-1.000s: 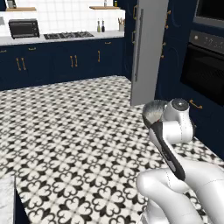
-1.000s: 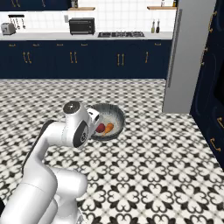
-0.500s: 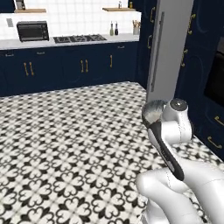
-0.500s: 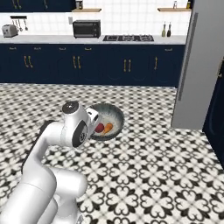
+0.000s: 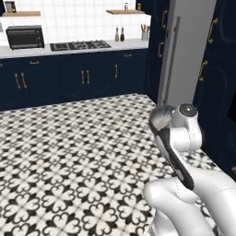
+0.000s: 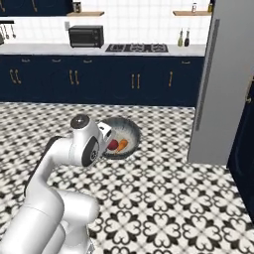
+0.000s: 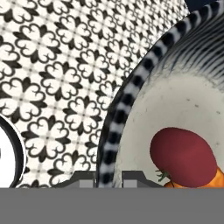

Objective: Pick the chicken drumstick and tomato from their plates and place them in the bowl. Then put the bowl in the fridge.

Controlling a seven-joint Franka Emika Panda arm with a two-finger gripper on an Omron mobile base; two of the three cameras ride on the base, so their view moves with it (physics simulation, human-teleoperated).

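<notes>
Gripping bowl (image 7: 131, 100) rim, arm raised

The white arm folds up from the base and reaches forward, its gripper (image 7: 108, 179) clamped on the rim of the bowl (image 7: 114, 114) — one finger either side.

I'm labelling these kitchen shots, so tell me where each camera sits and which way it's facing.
Left base view: behind the arm on its left, facing the fridge and stove counter; the white arm rises lower right, hiding most of the bowl.
Right base view: behind on its right, facing the same counter; arm lower left, with the tomato and chicken drumstick in the bowl.
Hand view: on the hand, looking down the tool, whose fingertips straddle the bowl's rim above tiled floor.
Shared: both base views show bowl, fridge and stove.
</notes>
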